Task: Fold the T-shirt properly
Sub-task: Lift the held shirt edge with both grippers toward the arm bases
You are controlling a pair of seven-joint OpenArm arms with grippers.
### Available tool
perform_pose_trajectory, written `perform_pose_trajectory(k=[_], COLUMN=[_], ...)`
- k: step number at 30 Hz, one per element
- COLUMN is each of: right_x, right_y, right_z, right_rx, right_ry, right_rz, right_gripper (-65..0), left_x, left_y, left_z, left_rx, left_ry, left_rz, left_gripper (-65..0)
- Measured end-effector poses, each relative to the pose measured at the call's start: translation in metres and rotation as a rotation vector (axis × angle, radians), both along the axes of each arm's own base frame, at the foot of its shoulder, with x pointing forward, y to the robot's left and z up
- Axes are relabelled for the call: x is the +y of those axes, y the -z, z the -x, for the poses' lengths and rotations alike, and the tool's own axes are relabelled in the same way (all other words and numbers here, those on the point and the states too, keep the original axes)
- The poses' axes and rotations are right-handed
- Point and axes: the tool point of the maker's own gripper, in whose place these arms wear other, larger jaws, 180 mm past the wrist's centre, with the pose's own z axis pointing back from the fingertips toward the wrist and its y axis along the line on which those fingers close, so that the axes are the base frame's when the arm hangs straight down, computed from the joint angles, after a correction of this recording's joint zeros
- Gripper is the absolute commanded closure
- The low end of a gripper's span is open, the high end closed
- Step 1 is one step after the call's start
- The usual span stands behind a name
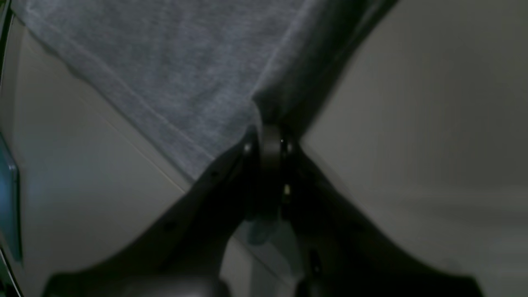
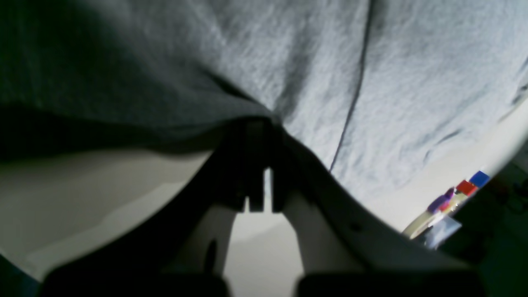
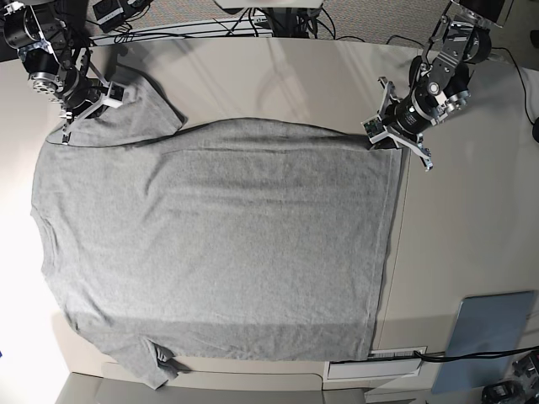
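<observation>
The T-shirt [image 3: 219, 244] lies spread flat on the table [image 3: 472, 227], plain side up, and covers most of it. The left gripper [image 1: 270, 136] is clamped on the hem corner of the T-shirt, at its far edge. The right gripper [image 2: 258, 128] is closed on the far sleeve edge, and the cloth bunches over its jaws. Beyond the hem the table is bare up to a grey pad [image 3: 493, 337] near the front corner.
</observation>
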Motion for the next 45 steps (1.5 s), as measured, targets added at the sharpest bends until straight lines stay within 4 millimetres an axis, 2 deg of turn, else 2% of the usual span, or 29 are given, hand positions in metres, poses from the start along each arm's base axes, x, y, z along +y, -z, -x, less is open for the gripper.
perform_pose_trajectory(k=[2, 5, 9, 13, 17, 24, 32, 37, 40, 45], right_x=[-0.007, -0.014, -0.013, -0.008, -0.004, -0.004, -0.002, 0.000, 0.002, -0.004], right_y=[-0.003, -0.009, -0.025, -0.029, -0.033, -0.031, -0.044, -0.044, -0.045, -0.060], right_z=[-0.003, 0.004, 0.007, 0.027, 0.041, 0.080, 0.106, 0.121, 0.122, 0.093], right_rx=[-0.037, -0.029, -0.040, -0.002, 0.004, 0.085, 0.101, 0.113, 0.104, -0.069], right_ry=[0.056, 0.087, 0.076, 0.089, 0.100, 0.103, 0.116, 0.124, 0.130, 0.105], right_rz=[0.023, 0.055, 0.090, 0.101, 0.126, 0.152, 0.144, 0.124, 0.112, 0.159], right_gripper=[0.0, 0.0, 0.0, 0.0, 0.0, 0.0, 0.0, 0.0, 0.0, 0.0], left_x=[0.000, 0.001, 0.022, 0.037, 0.037, 0.041, 0.047, 0.043, 0.042, 0.045], left_y=[0.000, 0.001, 0.000, -0.003, -0.005, -0.007, -0.013, -0.015, -0.017, -0.024], left_z=[0.000, 0.004, 0.025, 0.054, 0.081, 0.111, 0.145, 0.171, 0.172, 0.139], left_rx=[0.001, 0.009, 0.039, 0.110, 0.155, 0.214, 0.296, 0.371, 0.369, 0.270], left_ry=[-0.007, -0.009, 0.000, -0.006, 0.030, 0.041, 0.063, 0.122, 0.119, 0.048], left_rz=[0.008, 0.009, -0.115, -0.182, -0.207, -0.249, -0.277, -0.282, -0.279, -0.277], left_gripper=[0.0, 0.0, 0.0, 0.0, 0.0, 0.0, 0.0, 0.0, 0.0, 0.0])
